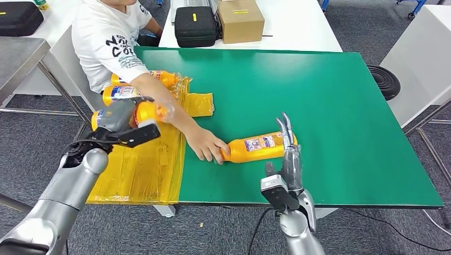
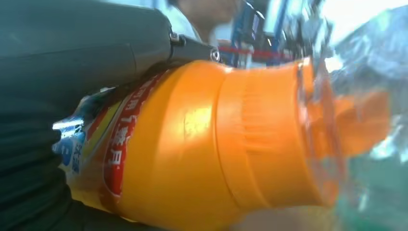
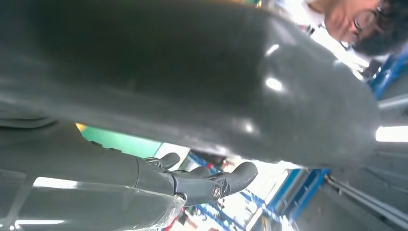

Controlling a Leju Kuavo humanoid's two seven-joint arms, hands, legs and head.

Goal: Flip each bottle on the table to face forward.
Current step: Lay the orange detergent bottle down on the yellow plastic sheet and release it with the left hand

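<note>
- Green matting covers the table [image 1: 330, 106] in front of us, with a yellow plastic sheet [image 1: 143, 164] spread over its left end.
- We hold one orange bottle [image 1: 146, 112] in our left hand [image 1: 119, 119], raised above the yellow sheet; in the left wrist view the fingers [image 2: 86, 43] wrap around the labelled body of the bottle [image 2: 202, 144], its cap end sticking out past them.
- Two more orange bottles [image 1: 138, 85] lie on the far part of the yellow sheet, close by the person.
- A fourth orange bottle [image 1: 258, 147] lies on its side on the green matting, label showing.
- Our right hand [image 1: 288, 151] is raised open above that bottle's right end, the fingers [image 1: 286, 127] pointing forward and upward, clear of it; they do not grip it.
- A person in a white T-shirt [image 1: 109, 40] reaches across the table, a hand [image 1: 207, 146] touching the left end of the same bottle.
- At the back stand a black case [image 1: 194, 25] and a cardboard box [image 1: 240, 20].
</note>
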